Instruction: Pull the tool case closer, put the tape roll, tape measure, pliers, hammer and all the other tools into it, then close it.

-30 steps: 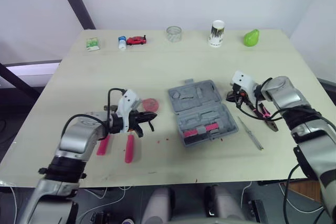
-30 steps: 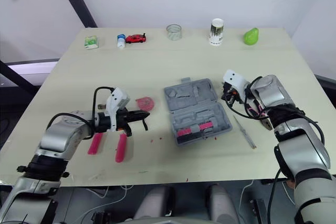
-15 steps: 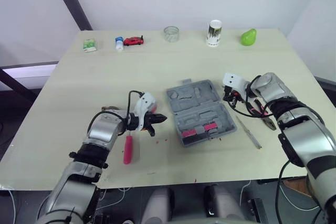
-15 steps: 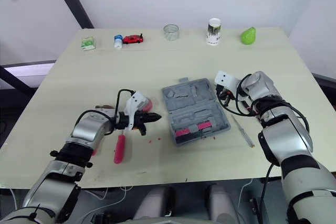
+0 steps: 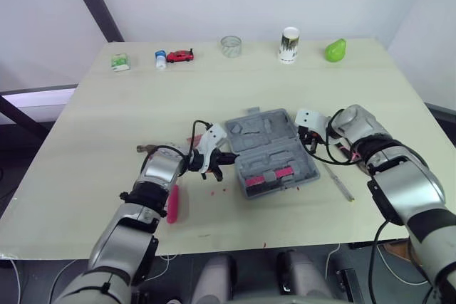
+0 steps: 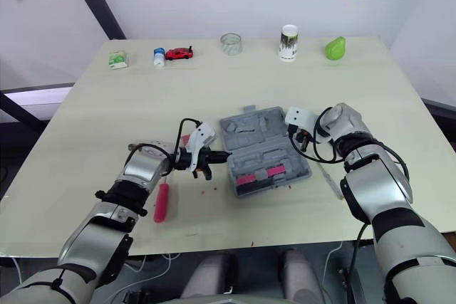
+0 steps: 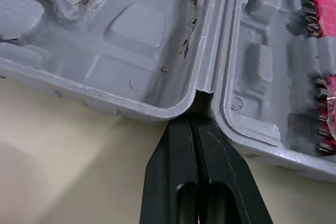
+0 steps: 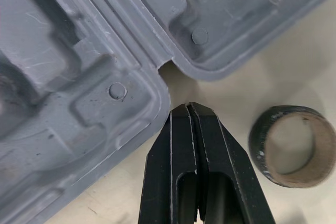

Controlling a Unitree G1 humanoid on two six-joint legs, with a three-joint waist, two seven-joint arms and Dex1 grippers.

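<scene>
Table [image 5: 107,119], main row first. Pink-handled tool [image 5: 172,203] lies flat at 8 o'clock of the tool case, apart from it; its head is hidden, type unclear.

Left gripper [image 7: 193,121] is at the case's 9 o'clock edge. Its fingers [image 7: 176,161] are pressed flat together, holding nothing, with the tips right at the hinge notch between the two halves.

Tool case [image 5: 271,151] is grey, lying open and flat near table centre, slightly rotated. Lid half is toward 11 o'clock, tray half toward 5 o'clock. Red bit strips [image 5: 269,176] sit in the tray half; the other moulded pockets look unfilled.

Right gripper [image 8: 187,109] is at the case's 3 o'clock edge. Its fingers [image 8: 173,156] are also closed tight on nothing, with the tips just off the hinge notch on bare table.

Tape roll [image 8: 294,145], a dark ring with a cardboard core, lies flat on the table just beside the right fingers, outside the case. Slim metal tool [image 5: 340,181] lies at 4 o'clock of the case, apart.

Far edge, 12 o'clock: green box [image 5: 120,62], small blue-capped bottle [image 5: 162,58], red toy car [image 5: 181,55], clear cup [image 5: 230,45], printed cup [image 5: 288,45], green pear-shaped object [image 5: 335,50].
</scene>
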